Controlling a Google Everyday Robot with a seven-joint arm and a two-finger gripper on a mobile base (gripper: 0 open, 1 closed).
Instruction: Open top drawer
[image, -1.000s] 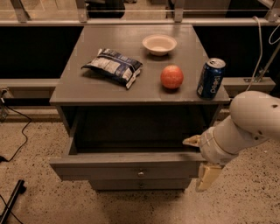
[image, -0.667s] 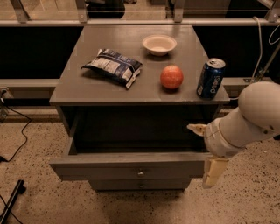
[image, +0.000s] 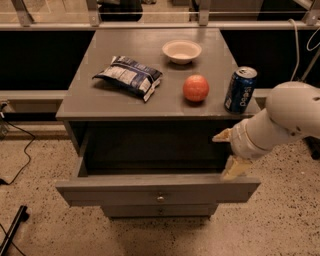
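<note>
The top drawer (image: 125, 190) of the grey cabinet stands pulled out, its dark inside showing, with a small round metal knob (image: 160, 198) at the centre of its front. A narrower grey drawer (image: 200, 211) shows below it, closed. My gripper (image: 227, 154), on a white arm coming in from the right, is at the drawer's right end. Its fingers are spread and hold nothing. One fingertip (image: 221, 136) is by the cabinet's right side, and the other sits just above the drawer front's top edge.
On the cabinet top (image: 90, 100) lie a chip bag (image: 129, 75), a white bowl (image: 182, 51), a red apple (image: 195, 88) and a blue soda can (image: 240, 90) near the right edge. A cable (image: 15, 150) and a black bar (image: 12, 235) lie on the floor at left.
My gripper has risen and shifted slightly right; its lower finger, earlier hanging in front of the drawer face, is now at the front's top edge. The drawer stays open.
</note>
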